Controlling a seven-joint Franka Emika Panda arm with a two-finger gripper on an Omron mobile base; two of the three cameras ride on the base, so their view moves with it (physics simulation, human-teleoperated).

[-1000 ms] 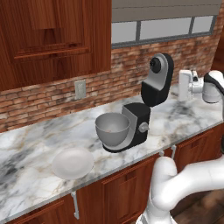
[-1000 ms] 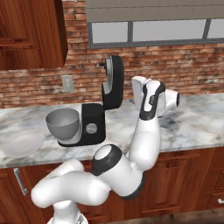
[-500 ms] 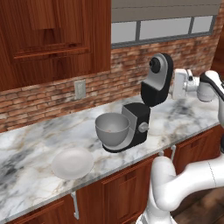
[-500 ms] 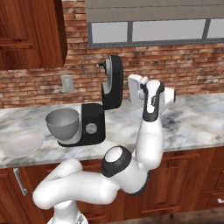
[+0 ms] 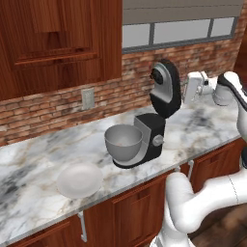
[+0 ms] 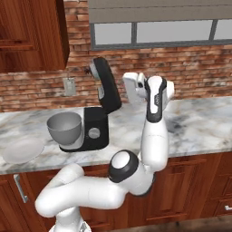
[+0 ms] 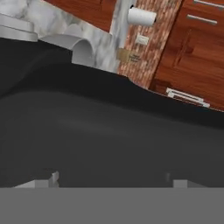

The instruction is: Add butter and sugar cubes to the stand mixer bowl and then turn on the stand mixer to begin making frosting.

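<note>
Hovering with jaws apart just behind the tilted-up stand mixer (image 5: 159,116) head, the gripper (image 5: 192,88) is pushing it down toward the bowl to close it.

- Mixer (image 7: 109,131) head, black and close up, hides most beyond it in the hand view.
- Bowl (image 5: 124,143) contents too small to tell.

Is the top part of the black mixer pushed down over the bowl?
No, the stand mixer has its head tilted up and back, leaving the stand mixer bowl uncovered.
</note>
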